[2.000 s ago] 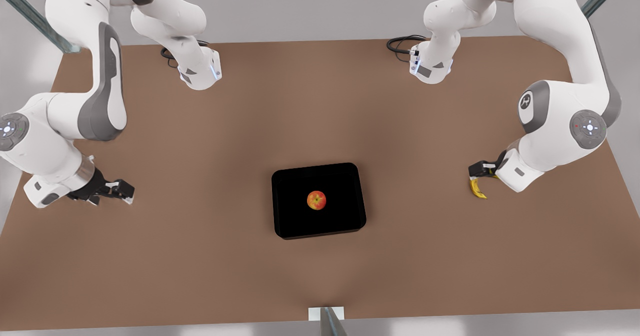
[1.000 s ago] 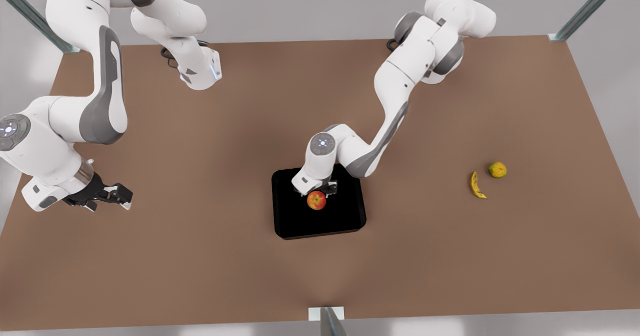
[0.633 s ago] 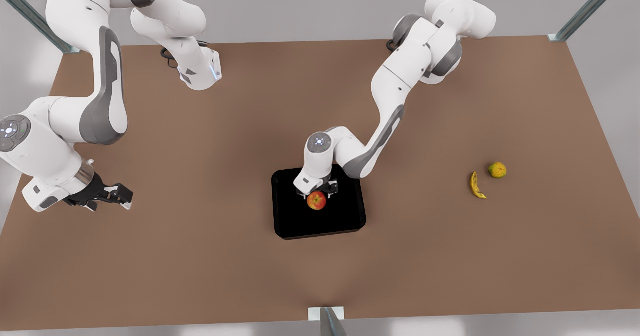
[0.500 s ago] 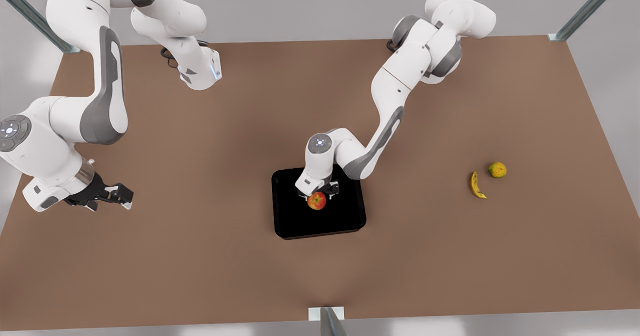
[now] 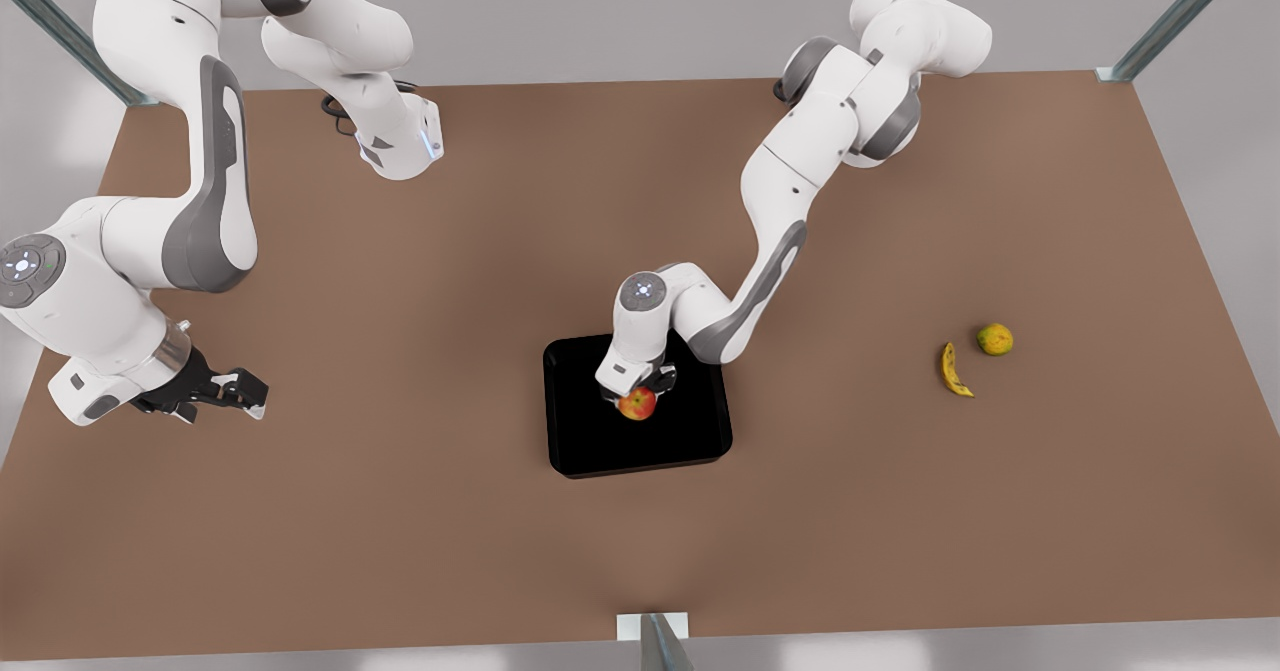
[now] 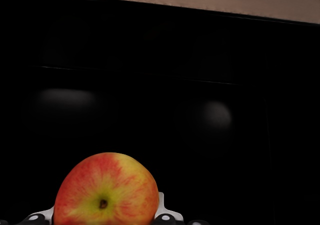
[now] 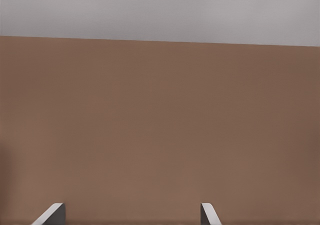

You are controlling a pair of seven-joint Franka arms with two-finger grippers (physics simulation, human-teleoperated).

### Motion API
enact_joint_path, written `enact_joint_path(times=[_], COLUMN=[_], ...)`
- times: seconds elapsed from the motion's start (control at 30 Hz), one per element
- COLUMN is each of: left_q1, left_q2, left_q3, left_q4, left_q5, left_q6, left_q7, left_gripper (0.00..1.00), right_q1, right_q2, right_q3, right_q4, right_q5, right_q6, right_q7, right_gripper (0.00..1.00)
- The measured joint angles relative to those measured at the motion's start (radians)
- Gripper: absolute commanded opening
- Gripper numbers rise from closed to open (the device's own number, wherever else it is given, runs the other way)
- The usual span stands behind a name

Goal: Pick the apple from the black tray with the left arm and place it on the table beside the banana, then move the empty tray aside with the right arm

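Half done with the pick: grips the apple (image 5: 640, 408) mid black tray (image 5: 600, 441) in the left pincer (image 5: 637, 398), pads (image 6: 161, 207) tight on both flanks (ready for lifting, probably). Needs carrying to the banana (image 5: 953, 371), well apart on the bench (image 5: 400, 511) near a yellow-green fruit (image 5: 995, 339). Holds the right pincer (image 5: 245, 389) spread, waiting at the front view's left for the tray.

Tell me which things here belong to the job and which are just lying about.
Part of the job: apple, gripped by the left gripper; tray under it; banana; table; right gripper, waiting open at the front view's left.

Lying about: yellow-green fruit beside the banana.
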Motion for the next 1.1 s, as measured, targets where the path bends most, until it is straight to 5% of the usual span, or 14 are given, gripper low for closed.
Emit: enact_joint_path(times=[0.17,0.33,0.43,0.6,0.63,0.67,0.9,1.0,1.1], left_q1=[0.085,0.459,0.671,0.718,0.722,0.723,0.719,0.717,0.717], left_q2=[-0.245,-0.456,-0.449,-0.368,-0.357,-0.349,-0.386,-0.472,-0.615], left_q3=[-0.027,-0.033,-0.024,0.035,0.040,0.042,0.044,-0.014,-0.042], left_q4=[-0.119,-0.211,-0.386,-0.561,-0.563,-0.563,-0.518,-0.190,-0.116], left_q5=[-0.052,-0.201,-0.257,-0.276,-0.271,-0.268,-0.269,-0.282,-0.294], left_q6=[-0.127,-0.336,-0.317,-0.118,-0.092,-0.070,-0.003,-0.188,-0.387], left_q7=[-0.003,0.157,0.323,0.553,0.592,0.630,0.833,0.885,0.930], left_gripper=[0.73,0.73,0.73,0.73,0.76,1.00,1.00,1.00,1.00], right_q1=[0.001,0.238,0.400,0.467,0.469,0.469,0.517,0.519,0.516], right_q2=[-0.003,-0.022,-0.016,0.148,0.202,0.241,0.242,0.210,0.200], right_q3=[0.001,0.005,0.010,0.036,0.042,0.051,0.080,0.085,0.086], right_q4=[0.001,0.160,0.189,0.234,0.293,0.333,0.083,0.000,-0.080], right_q5=[0.000,-0.017,-0.024,0.038,0.047,0.053,0.047,0.014,-0.005], right_q6=[0.000,-0.122,-0.197,-0.184,-0.169,-0.155,0.100,0.199,0.290], right_q7=[0.000,0.043,0.094,0.210,0.241,0.272,0.473,0.537,0.588], right_gripper=[1.00,1.00,1.00,1.00,1.00,1.00,1.00,1.00,1.00])
